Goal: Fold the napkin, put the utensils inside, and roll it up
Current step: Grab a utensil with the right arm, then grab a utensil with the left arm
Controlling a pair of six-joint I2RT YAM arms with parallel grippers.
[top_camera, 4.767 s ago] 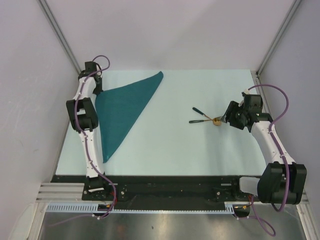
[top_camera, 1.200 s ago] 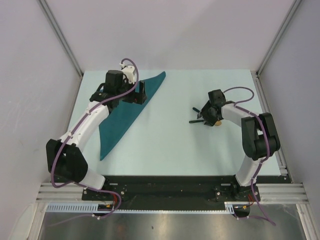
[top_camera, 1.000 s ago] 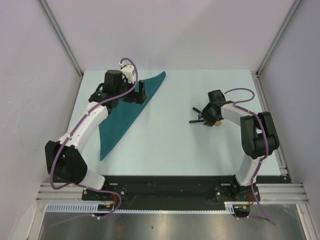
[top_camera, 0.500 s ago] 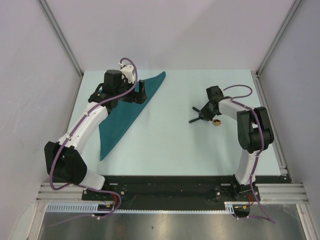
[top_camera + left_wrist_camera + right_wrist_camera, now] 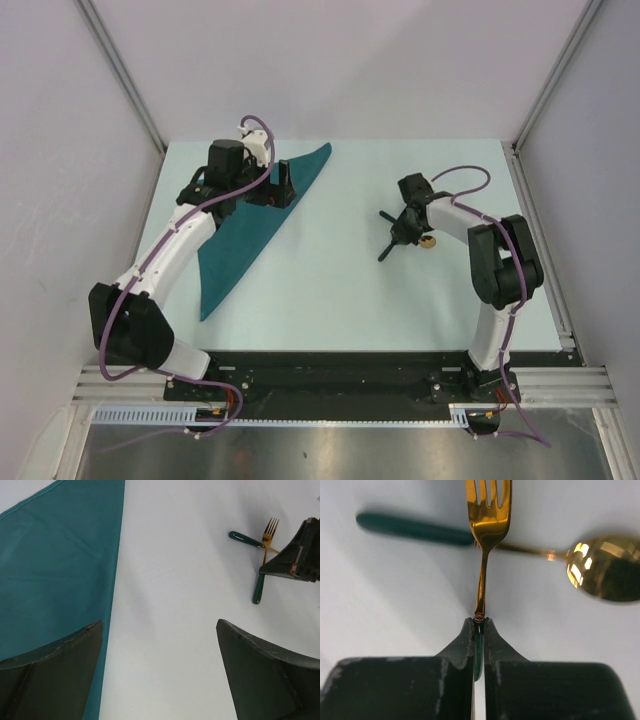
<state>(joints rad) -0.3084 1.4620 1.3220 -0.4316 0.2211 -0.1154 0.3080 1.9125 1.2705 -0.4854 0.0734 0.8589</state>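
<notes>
While our left gripper (image 5: 157, 624) hangs wide open and empty over the right edge of the teal napkin (image 5: 245, 225), far left on the bench (image 5: 330, 290), our right gripper (image 5: 478, 622), well apart, is clamped on the fork (image 5: 487, 510). The fork points straight out from the jaws, crossing over the gold spoon (image 5: 602, 567).

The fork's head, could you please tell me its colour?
The fork's head is shiny gold, clearest in the right wrist view.
</notes>
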